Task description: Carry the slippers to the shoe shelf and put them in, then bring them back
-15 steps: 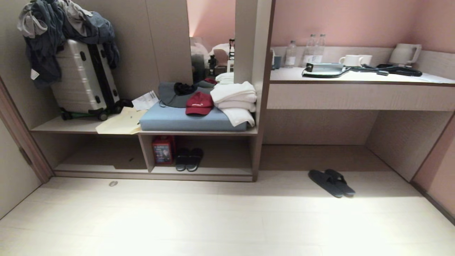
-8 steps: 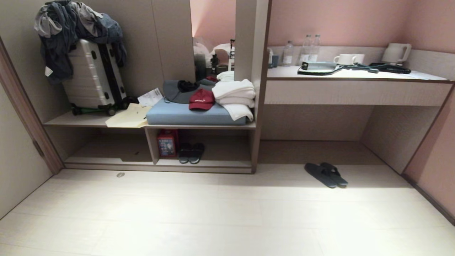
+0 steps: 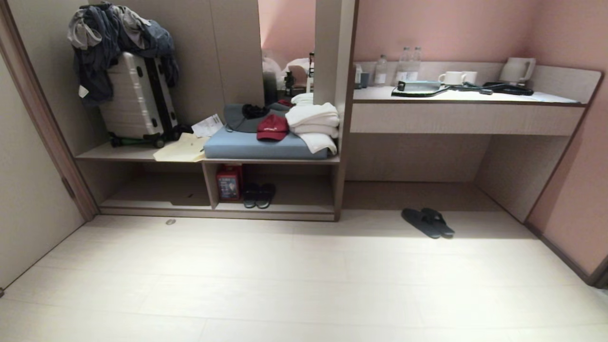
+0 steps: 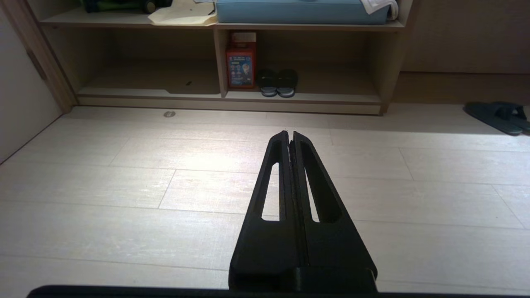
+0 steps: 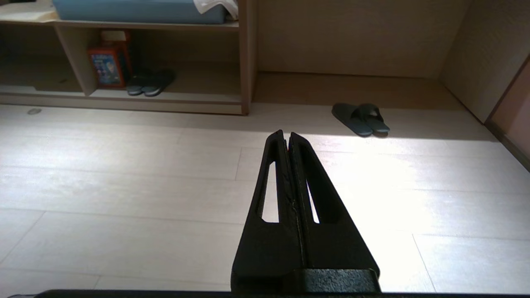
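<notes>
Slippers [image 5: 360,118] lie on the floor [image 3: 304,285], well ahead of the right gripper [image 5: 286,133]; shelf [image 3: 273,209] farther off. Both grippers' jaws pressed together, left gripper [image 4: 289,133] included. Risk: seizing the shelf's resident pair [image 3: 259,195] instead.

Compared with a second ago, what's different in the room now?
Only the viewpoint changed: the whole scene has shrunk and slid up, so the robot has backed away. The slippers lie as before on the floor beside the shoe shelf. Left gripper and right gripper are shut and empty.
</notes>
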Available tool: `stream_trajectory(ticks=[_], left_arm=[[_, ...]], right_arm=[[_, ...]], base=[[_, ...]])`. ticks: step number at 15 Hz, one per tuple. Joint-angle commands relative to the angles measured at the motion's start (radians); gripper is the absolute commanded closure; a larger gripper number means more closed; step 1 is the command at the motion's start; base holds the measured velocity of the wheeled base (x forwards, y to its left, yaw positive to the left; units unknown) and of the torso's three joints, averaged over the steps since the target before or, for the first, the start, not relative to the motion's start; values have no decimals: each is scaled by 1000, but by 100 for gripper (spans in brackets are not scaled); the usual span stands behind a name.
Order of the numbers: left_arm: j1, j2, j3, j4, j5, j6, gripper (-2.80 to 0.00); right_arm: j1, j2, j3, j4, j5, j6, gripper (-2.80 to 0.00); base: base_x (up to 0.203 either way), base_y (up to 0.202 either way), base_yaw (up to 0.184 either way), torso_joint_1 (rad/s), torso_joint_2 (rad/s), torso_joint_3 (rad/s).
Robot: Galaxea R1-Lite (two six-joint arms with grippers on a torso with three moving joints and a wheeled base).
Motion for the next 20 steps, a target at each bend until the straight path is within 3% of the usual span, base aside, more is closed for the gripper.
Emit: stream_trajectory(ticks=[1,20], left_arm=[[0,1,0,0,0,0,0],[2,1,0,0,0,1,0]], right_arm=[[0,0,2,0,0,0,0],[0,0,1,0,0,-1,0]], base=[[-198,0,5,0,2,0],[-182,0,2,1,3,1]])
